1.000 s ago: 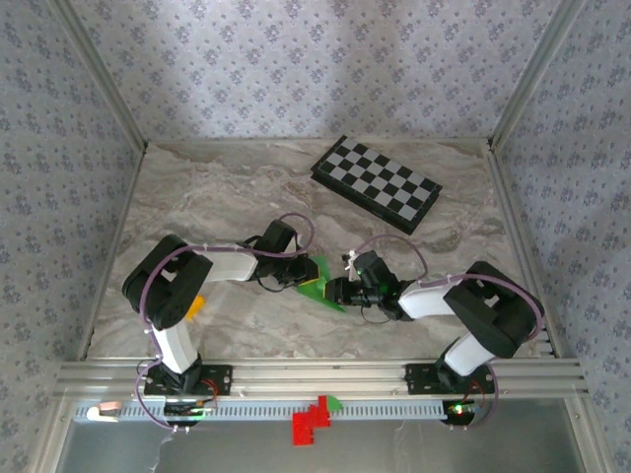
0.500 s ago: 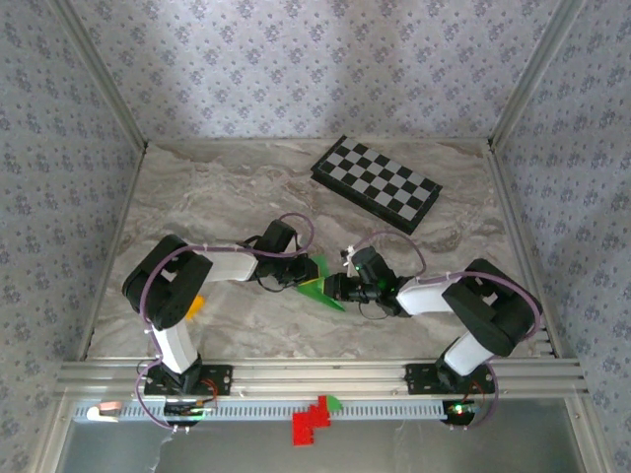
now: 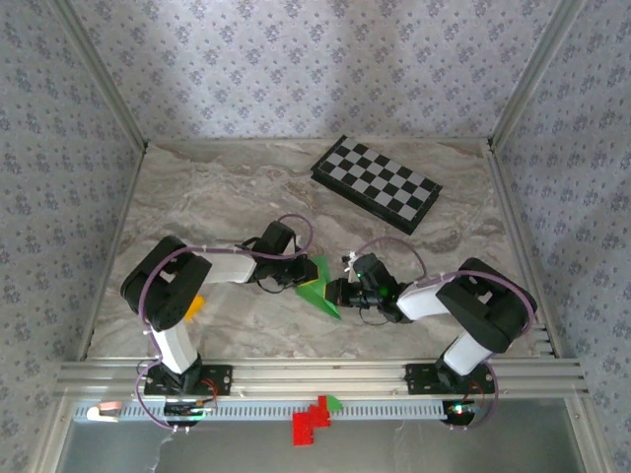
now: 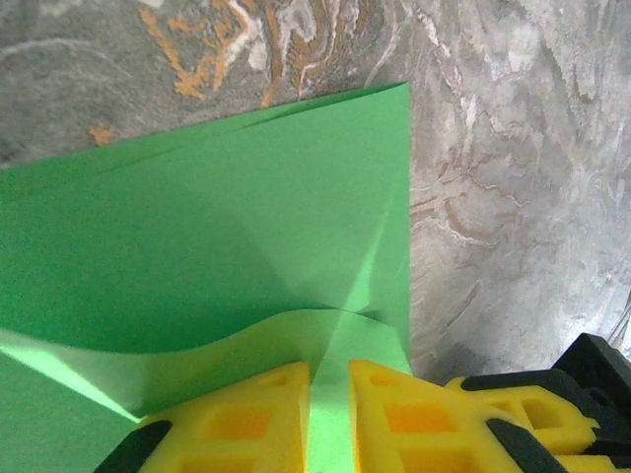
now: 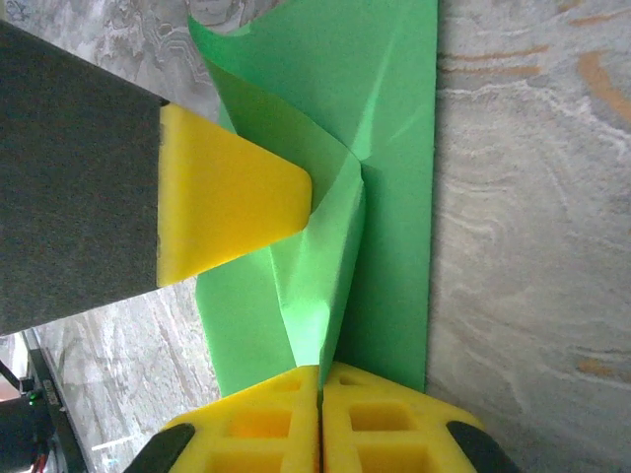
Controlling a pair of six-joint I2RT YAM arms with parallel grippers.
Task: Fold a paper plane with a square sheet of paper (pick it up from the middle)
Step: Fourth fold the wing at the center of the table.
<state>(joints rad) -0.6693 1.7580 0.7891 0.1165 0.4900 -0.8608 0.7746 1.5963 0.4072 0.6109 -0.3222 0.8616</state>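
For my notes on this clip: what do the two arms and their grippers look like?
Both arms, left arm and right arm, have bulky black joints joined by white links, with a thin purple cable looping alongside. The left gripper and right gripper carry yellow fingers with square recesses on black bodies.

The table (image 3: 217, 187) has a gray, swirly stone look. 1 black-and-white checkerboard (image 3: 376, 183) lies near the back, 1 small orange block (image 3: 196, 304) at the left, and the folded green paper (image 3: 320, 288) in the middle.
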